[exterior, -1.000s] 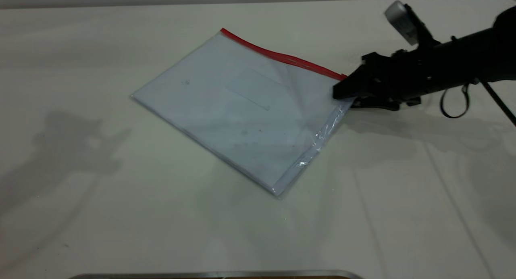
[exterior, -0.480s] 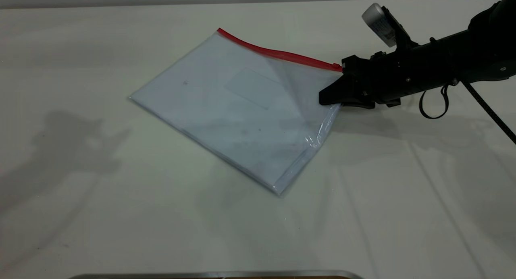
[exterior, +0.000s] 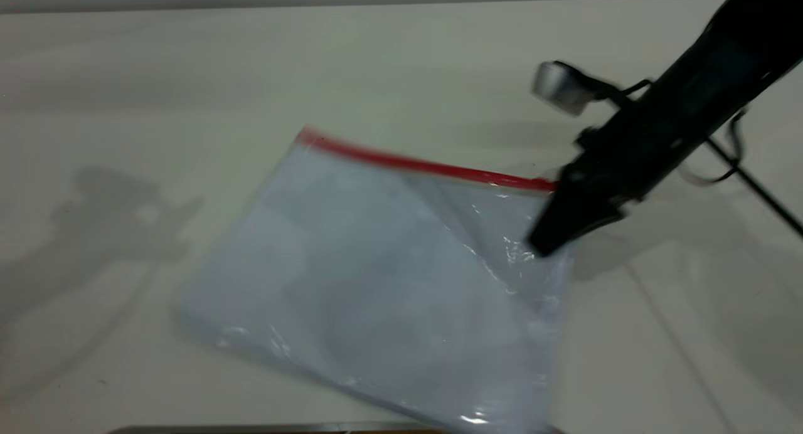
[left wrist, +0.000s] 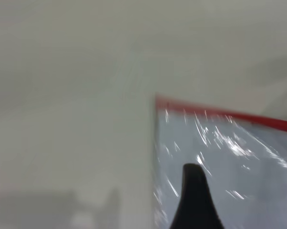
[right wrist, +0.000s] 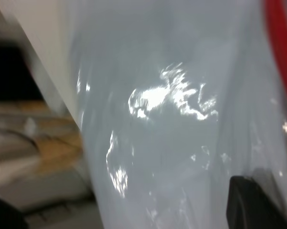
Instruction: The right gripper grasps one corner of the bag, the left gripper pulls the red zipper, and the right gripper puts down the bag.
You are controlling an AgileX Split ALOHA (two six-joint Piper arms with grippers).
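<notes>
1. The right gripper (exterior: 544, 243) clamps the bag (exterior: 389, 283) at the corner where the red zipper (exterior: 426, 165) ends, holding that corner close to the table while the far part of the bag trails along the table (exterior: 125, 76).
2. The zipper runs as a long straight line away from the right gripper, so a pull along it would travel from the held corner toward the free corner.
3. The left gripper (left wrist: 195, 200) appears only in its own wrist view, over the bag just below the zipper's free end; it is spread wide open.
4. The left gripper looks nearer the zipper's free end than the held one; the slider is not made out.
5. The bag is thin, clear, glossy plastic, creased and glinting, with pale sheets inside; the zipper is a narrow bright strip.
</notes>
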